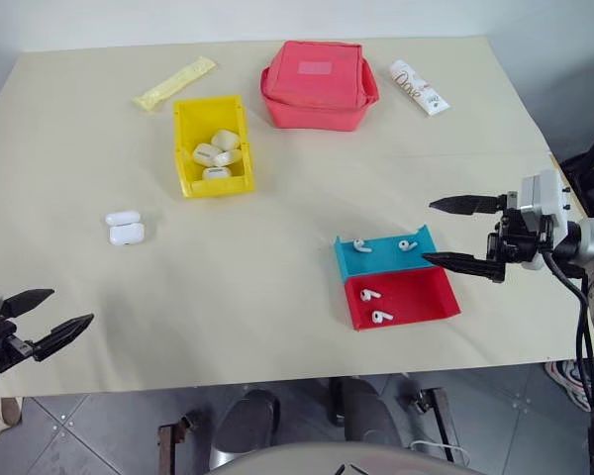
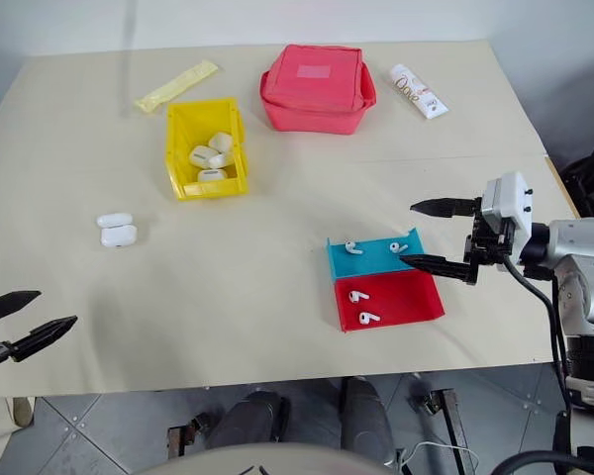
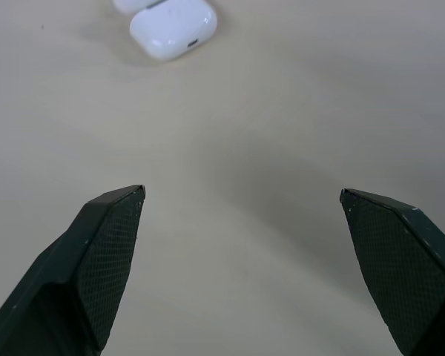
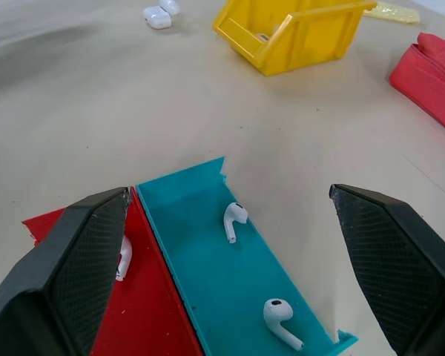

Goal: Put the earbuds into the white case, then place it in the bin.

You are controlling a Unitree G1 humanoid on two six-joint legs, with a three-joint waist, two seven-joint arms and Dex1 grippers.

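At the table's (image 1: 277,327) near left edge the left gripper (image 1: 42,321) hangs with its fingers (image 3: 104,252) spread wide and nothing between them, aimed mainly to the right across the table. A little farther in lies the white case (image 1: 127,234), lid flipped open, its long axis running across the table left to right; the open lid sits on its far side, and the wrist view shows a small slot on the near long side of the body. Next comes the bin (image 1: 213,145), bright yellow, its long axis running away from the robot, with several white cases heaped inside. Behind it lies a yellow sachet (image 1: 175,83), slanted. A red pouch (image 1: 319,84) sits at the far middle, a white tube (image 1: 419,87) just to its right. Nearer the robot is a shallow tray (image 1: 396,289), blue half farther, red half closer. Four earbuds (image 1: 361,245) lie in it, two per half, well apart from the case. The right gripper (image 1: 460,234) hovers just at the tray's right end, pointing left, fingers (image 4: 81,259) wide apart and holding nothing.
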